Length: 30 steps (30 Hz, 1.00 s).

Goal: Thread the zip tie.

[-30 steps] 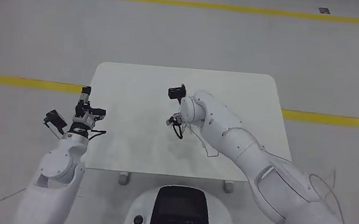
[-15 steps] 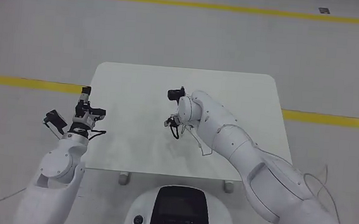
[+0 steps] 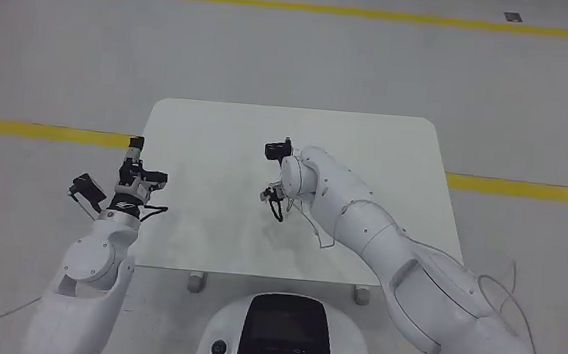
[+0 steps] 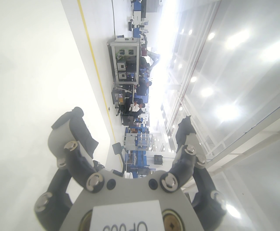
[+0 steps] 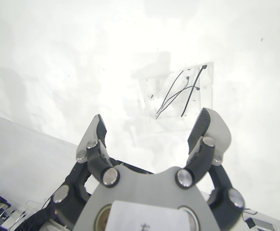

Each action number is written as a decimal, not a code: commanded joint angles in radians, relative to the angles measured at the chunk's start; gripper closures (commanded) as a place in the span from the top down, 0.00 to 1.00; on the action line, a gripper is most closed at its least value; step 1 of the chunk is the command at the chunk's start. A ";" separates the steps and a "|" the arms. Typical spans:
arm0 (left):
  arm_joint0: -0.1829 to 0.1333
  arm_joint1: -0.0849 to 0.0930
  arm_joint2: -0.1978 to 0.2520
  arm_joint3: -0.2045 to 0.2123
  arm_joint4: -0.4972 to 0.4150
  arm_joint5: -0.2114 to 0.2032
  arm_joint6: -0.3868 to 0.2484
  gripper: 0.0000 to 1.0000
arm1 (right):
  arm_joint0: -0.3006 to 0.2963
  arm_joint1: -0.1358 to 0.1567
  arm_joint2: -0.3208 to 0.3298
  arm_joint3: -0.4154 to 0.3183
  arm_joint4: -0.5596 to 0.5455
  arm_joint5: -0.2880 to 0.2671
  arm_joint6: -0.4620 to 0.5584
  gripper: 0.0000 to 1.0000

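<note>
Several black zip ties (image 5: 177, 94) lie in a clear shallow tray (image 5: 207, 87) on the white table (image 3: 217, 132). My right gripper (image 5: 152, 116) hangs open over the table a short way from the tray, with nothing between its fingers. From above, the right gripper (image 3: 276, 198) sits near the table's middle, and the arm's thin cable (image 3: 317, 238) shows beside the forearm. My left gripper (image 4: 131, 116) is open and holds nothing; in the top view the left gripper (image 3: 133, 160) stands upright at the table's left edge.
The tabletop around the tray is bare white. A yellow floor line (image 3: 47, 130) runs behind the table. Off the table's edge, some cables and another clear tray (image 5: 32, 204) show beside the right wrist.
The right forearm has swung slightly to the left while its gripper stayed almost where it was. The left arm has not moved.
</note>
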<state>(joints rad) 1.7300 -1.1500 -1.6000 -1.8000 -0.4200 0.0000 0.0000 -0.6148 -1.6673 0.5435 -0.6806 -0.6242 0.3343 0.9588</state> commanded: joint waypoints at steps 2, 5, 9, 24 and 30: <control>0.000 0.000 0.000 0.000 0.000 0.000 0.000 1.00 | -0.010 0.008 0.012 -0.024 -0.019 0.006 -0.010 1.00; 0.000 0.000 0.000 0.000 0.000 0.000 0.000 1.00 | -0.018 0.015 0.029 -0.039 -0.043 0.006 -0.007 1.00; 0.000 0.000 0.000 0.000 0.000 0.000 0.000 1.00 | -0.032 0.020 0.058 -0.050 -0.076 0.006 -0.003 0.48; 0.000 0.000 0.000 0.000 0.000 0.000 0.000 1.00 | -0.088 0.021 0.170 -0.057 -0.159 0.006 -0.011 0.31; 0.000 0.000 0.000 0.000 0.000 0.000 0.000 1.00 | -0.095 0.004 0.201 -0.032 -0.201 0.006 -0.013 0.27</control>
<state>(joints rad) 1.7300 -1.1500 -1.6000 -1.8000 -0.4200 0.0000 0.0000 -0.7090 -1.6610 0.7402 -0.7171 -0.8182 0.3400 0.9478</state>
